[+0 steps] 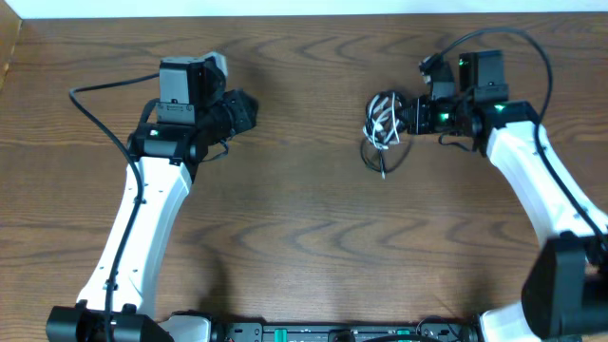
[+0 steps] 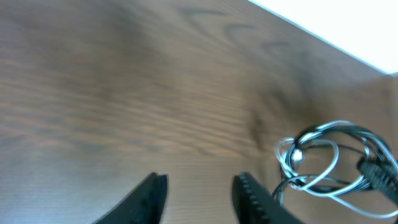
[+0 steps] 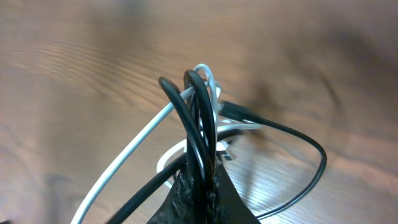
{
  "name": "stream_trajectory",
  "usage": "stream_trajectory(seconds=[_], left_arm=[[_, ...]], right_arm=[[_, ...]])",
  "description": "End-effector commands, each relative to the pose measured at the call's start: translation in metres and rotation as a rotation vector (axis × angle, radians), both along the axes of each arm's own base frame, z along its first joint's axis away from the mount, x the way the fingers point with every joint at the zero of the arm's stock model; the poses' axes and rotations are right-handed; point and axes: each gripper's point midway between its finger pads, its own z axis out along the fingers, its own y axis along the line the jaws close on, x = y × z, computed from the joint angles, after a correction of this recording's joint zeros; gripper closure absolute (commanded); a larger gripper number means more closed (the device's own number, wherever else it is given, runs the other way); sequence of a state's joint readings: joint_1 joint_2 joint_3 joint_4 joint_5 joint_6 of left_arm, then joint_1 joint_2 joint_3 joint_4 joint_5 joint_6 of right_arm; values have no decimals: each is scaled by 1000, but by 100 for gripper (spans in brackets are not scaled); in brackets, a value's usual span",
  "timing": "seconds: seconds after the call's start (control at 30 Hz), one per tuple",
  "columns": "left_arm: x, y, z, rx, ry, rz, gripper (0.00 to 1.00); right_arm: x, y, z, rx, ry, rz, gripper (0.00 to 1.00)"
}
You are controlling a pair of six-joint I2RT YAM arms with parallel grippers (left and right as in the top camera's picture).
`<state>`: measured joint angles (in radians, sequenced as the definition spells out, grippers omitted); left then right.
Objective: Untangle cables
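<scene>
While the right hand (image 1: 404, 116) pinches tight on the tangled cables (image 1: 382, 128), bunched toward the table's (image 1: 304, 237) far edge right of centre, the left hand (image 1: 242, 111) hangs partly spread and empty, well apart. Untangling looks barely begun; next the left hand likely must cross over and pinch one loose strand.

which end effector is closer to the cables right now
Right. The right end effector is shut on the cables, holding the tangled bundle. The left end effector sits open and empty off to the side, with bare table between them.
</scene>
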<state>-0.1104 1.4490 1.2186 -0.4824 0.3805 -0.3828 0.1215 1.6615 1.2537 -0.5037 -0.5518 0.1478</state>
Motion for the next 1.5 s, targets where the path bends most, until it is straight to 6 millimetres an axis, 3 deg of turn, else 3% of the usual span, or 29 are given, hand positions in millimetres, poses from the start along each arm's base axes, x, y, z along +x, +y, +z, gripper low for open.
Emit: stream_trajectory(seconds=[0.0,0.1,0.2,0.47,0.7,1.23,1.27,1.37,1.47], left_arm=[[-6,-40,23,-97,-74,-176,52],[-4,-57,31,-132,-114,-235,43],[-1,-69,30,-139,-128,-264,41],[-4,-108,-1,-152,-61,-354,32],[7,-148,-7,-204,-118,-434,31],[35,-196,-50,-220,-207,-508,32],[36,-199,-52,-219,-212,-511,37],[43,-196,-57,-186,-208,-451,89],[55,-183,-61,-182,-175,-322,92]], right_arm=[[-8,22,57,154,-119,129,99],[-14,28,74,231,-152,188,99],[-15,29,78,262,-148,196,99],[-14,26,81,280,-145,189,99],[-15,26,79,280,-135,188,99],[-17,26,77,280,-120,186,99],[-17,26,77,280,-119,186,99],[-17,24,74,270,-109,174,99],[-7,7,55,175,-53,38,97]])
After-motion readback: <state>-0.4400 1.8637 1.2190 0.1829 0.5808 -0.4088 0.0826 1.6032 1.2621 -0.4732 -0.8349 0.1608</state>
